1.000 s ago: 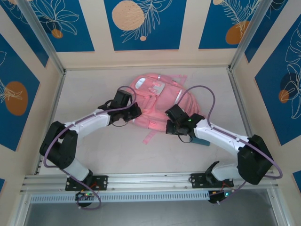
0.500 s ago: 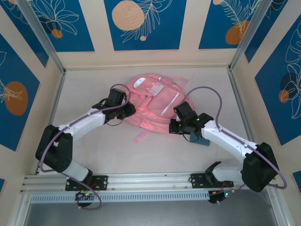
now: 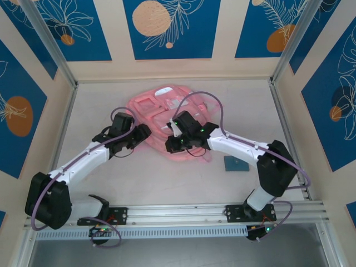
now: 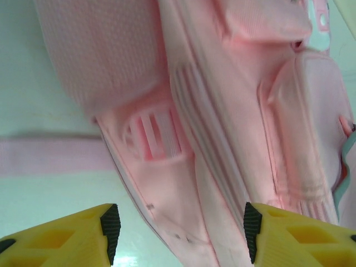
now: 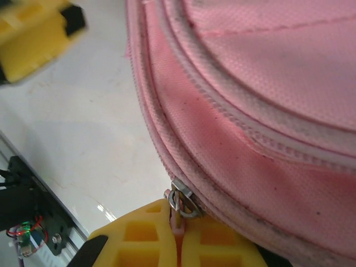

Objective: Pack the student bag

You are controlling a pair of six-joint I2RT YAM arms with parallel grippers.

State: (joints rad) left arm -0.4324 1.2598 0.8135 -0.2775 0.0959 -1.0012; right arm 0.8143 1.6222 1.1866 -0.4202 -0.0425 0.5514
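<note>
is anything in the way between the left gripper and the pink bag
Nothing visible does. The left gripper stands open, and the student bag lies straight ahead of its fingertips on the table.

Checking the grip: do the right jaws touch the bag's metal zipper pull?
Touching. In the right wrist view the right gripper is shut on the metal zipper pull at the student bag edge.
</note>
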